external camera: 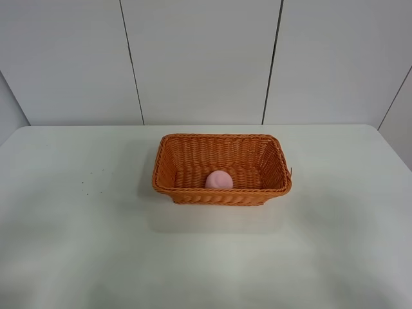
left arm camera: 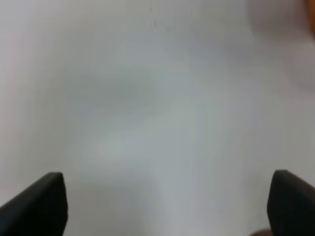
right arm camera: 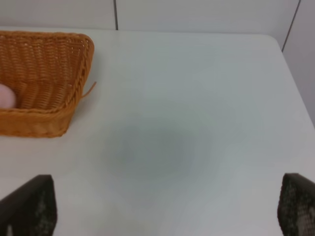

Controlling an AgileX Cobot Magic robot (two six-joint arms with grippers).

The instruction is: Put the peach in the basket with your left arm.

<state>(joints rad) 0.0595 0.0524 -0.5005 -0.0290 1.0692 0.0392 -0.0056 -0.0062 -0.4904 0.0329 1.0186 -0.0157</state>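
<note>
The orange wicker basket point(external camera: 222, 168) stands in the middle of the white table. The pale-pink peach point(external camera: 219, 180) lies inside it, against the near wall. In the right wrist view the basket point(right arm camera: 44, 78) shows at one side, with an edge of the peach point(right arm camera: 6, 96) inside. No arm shows in the exterior high view. My left gripper point(left arm camera: 167, 206) is open and empty over bare table, its dark fingertips point(left arm camera: 42, 201) wide apart. My right gripper point(right arm camera: 165, 211) is open and empty, well to the right of the basket.
A white table point(external camera: 77, 244) spreads around the basket, with white wall panels point(external camera: 206, 58) behind its far edge. A loose wicker strand point(right arm camera: 90, 88) sticks out from the basket's right corner.
</note>
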